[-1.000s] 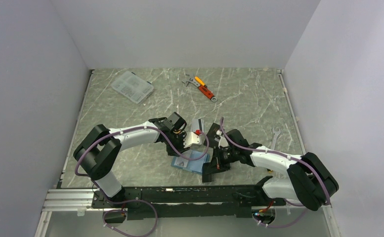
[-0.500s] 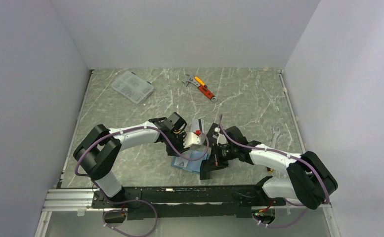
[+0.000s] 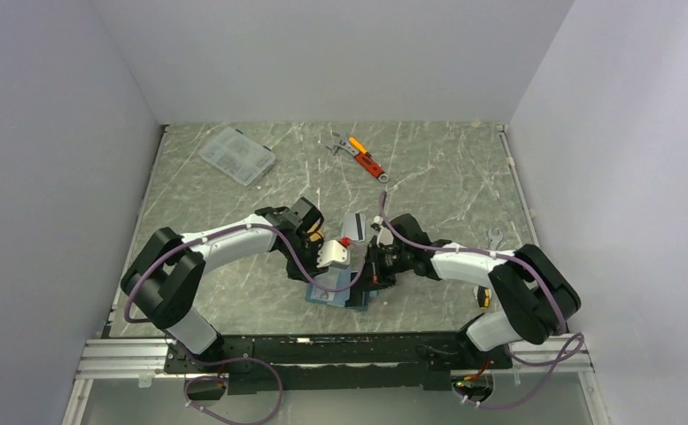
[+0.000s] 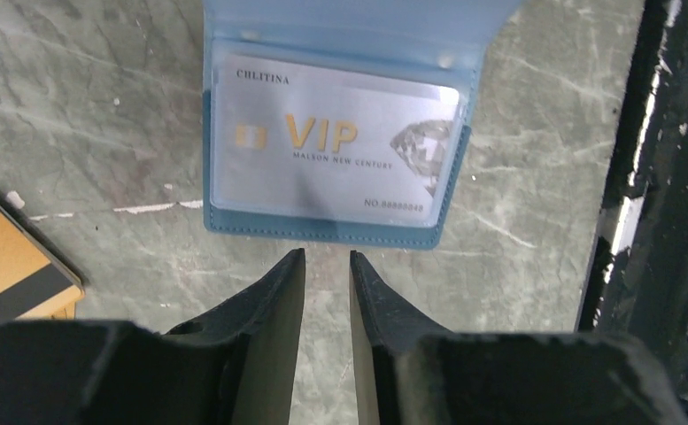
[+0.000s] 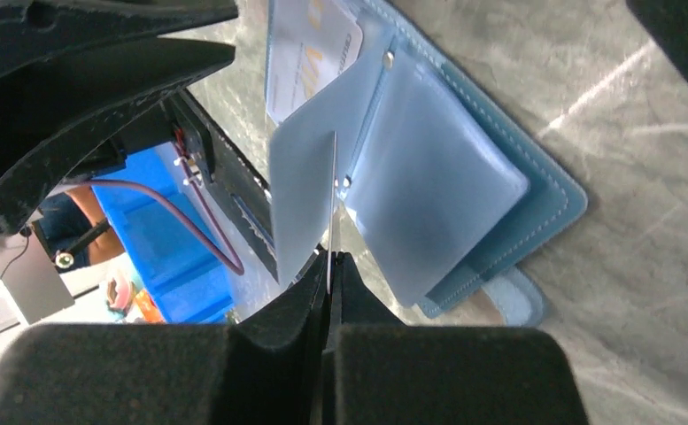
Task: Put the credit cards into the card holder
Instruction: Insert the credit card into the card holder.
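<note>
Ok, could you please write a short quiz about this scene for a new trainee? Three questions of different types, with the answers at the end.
1. True or false: the silver card sits inside the open card holder.
2. What is the right gripper pinching? A) a coin B) a plastic pocket of the holder C) a pen
3. Short answer: where does the orange card with the dark stripe lie?

Key
1. True.
2. B.
3. On the table, outside the holder.
</note>
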